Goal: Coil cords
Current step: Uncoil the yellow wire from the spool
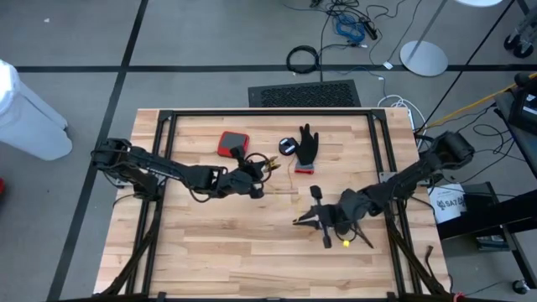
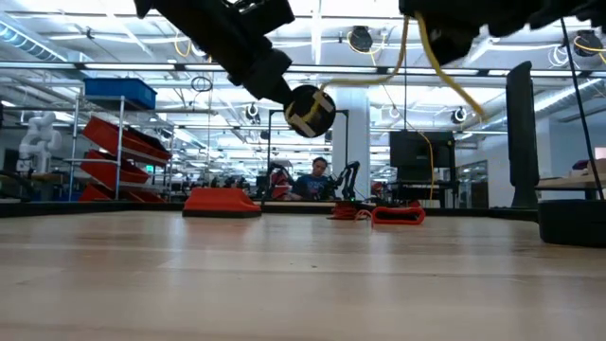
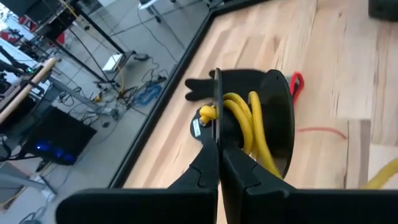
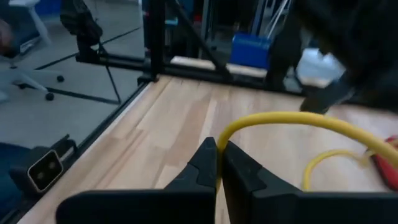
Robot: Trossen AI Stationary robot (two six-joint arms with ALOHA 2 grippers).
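Surface: pale wooden table [image 1: 252, 243], planks running across, bordered by a black frame [image 1: 268, 115].
Near zone: bare wood between the front edge and the two arms; open room there for moving.
Right gripper [image 1: 325, 220]: right of centre, held above the wood; fingers together, clamped on the yellow cord [image 4: 292, 119], which arches away from the fingertips over the wood.
Left gripper [image 1: 252, 178]: centre-left, raised off the table; fingers together, pinching the rim of a round black reel [image 3: 264, 118] wound with yellow cord.
Reel, low view: hangs in the air at the left arm's tip, clear of the wood.
Far zone: red pad [image 1: 232, 144] near the back edge, a black glove [image 1: 308, 145] to its right, and a red-orange cord [image 3: 297, 84] lying on the wood near the glove.
Edges: frame posts at both sides; the arm bases sit at the left and right rims.
Room: grey floor with dark lines, loose cables [image 1: 348, 25], a black cable ring [image 1: 303, 59]; beyond, shelving with red bins [image 2: 118, 152] and a seated person [image 2: 312, 180].
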